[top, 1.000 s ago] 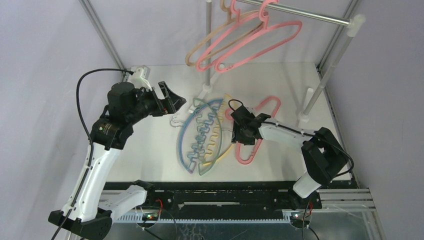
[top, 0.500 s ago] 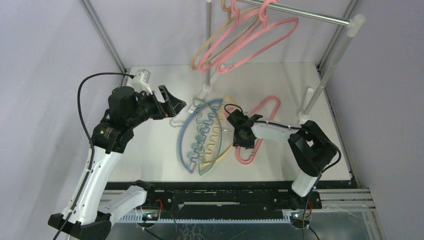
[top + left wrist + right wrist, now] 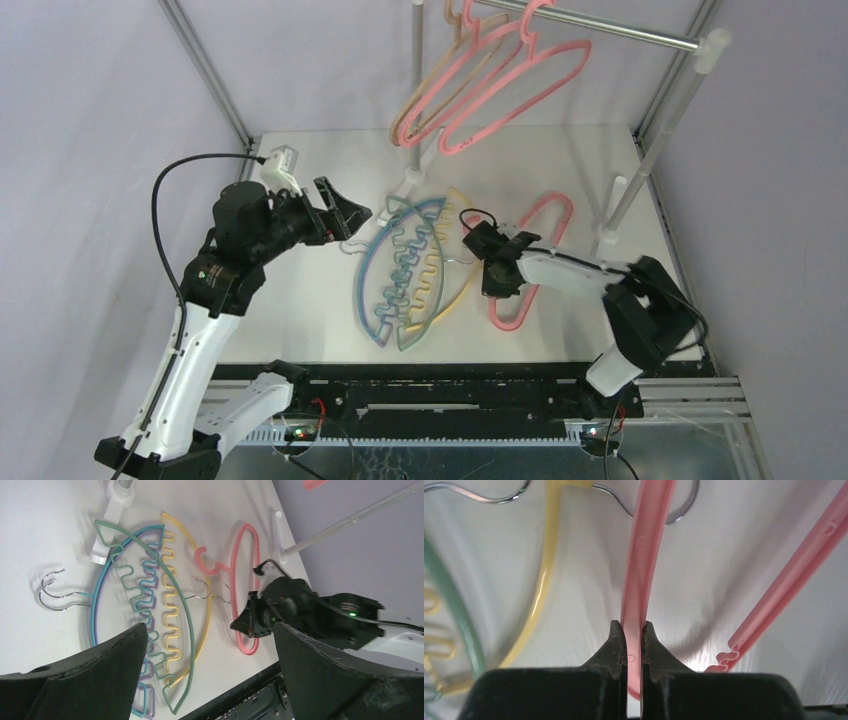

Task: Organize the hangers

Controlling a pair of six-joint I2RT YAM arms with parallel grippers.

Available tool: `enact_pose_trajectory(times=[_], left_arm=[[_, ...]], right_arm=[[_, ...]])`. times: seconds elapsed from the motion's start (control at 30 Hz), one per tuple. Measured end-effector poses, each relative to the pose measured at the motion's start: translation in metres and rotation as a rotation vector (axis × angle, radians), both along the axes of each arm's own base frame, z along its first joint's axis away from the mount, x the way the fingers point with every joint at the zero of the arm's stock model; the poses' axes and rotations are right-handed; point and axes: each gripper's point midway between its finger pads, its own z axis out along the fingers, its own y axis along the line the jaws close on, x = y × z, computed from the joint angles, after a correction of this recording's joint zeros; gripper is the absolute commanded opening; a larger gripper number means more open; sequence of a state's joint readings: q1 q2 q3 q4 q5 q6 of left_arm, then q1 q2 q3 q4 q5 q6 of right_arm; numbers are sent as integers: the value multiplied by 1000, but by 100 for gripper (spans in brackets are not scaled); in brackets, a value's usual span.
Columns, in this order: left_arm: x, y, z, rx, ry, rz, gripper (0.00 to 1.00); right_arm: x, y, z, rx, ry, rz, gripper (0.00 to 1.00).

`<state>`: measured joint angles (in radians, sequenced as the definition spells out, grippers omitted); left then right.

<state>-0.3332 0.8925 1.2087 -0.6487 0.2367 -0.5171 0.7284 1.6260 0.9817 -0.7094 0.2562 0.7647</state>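
Purple walls stand round a white table (image 3: 300,300). High at the back, a grey rail (image 3: 620,33) runs across on white poles. Some pink hangers (image 3: 402,132) already hang from it.

Two robot arms reach out over the table. Between them lies a pile of wavy hangers (image 3: 405,270) in blue, green, yellow and purple. They are all nested together.

Just to the right of the pile lies one more pink hanger (image 3: 642,565), flat on the table. Its long way runs from the near side up toward the far right. Its hook points left, toward the pile.

The right gripper (image 3: 634,630) is right on top of it. The two fingers pinch one thin pink side bar between them. The right arm is the one for this job, I think, since the left is much farther off.

The left gripper (image 3: 350,212) is spread wide and holds nothing. It hangs by the far left side of the pile.

A thin wire hook from the pile crosses under the pink bar, just past the fingers. It might snag when the hanger goes up.
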Motion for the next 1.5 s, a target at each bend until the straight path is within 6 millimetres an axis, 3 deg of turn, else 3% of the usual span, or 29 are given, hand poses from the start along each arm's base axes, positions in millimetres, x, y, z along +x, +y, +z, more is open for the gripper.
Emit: enact_pose_trajectory(times=[0.1,0.23,0.37,0.53,0.77,1.07,1.2,1.33,1.5], left_arm=[[-2,0,-1,-8,0,-1,100],[-3,0,-1,-14,-9,-1,100],[-5,-1,1,-27,-19,-6,100],[-6,-3,2,-42,-23,-16,99],[-6,-6,-2,-59,-12,-22,100],[-7,-6,0,-62,-20,-23,99],[-7,-6,1,-63,-23,-23,100],[-7,-6,1,-64,-23,-23,100],[-9,-5,3,-71,-28,-22,100]], right_arm=[[0,-3,29,57,-57,-9,0],[9,-7,97,255,-209,-56,0],[17,-31,154,428,-352,-148,0],[16,-53,198,578,-462,-215,0],[10,-36,256,793,-571,-104,0],[4,-16,366,989,-796,86,0],[8,-16,391,1017,-856,111,0],[26,-17,411,1024,-910,107,0],[66,-25,405,1002,-910,31,0]])
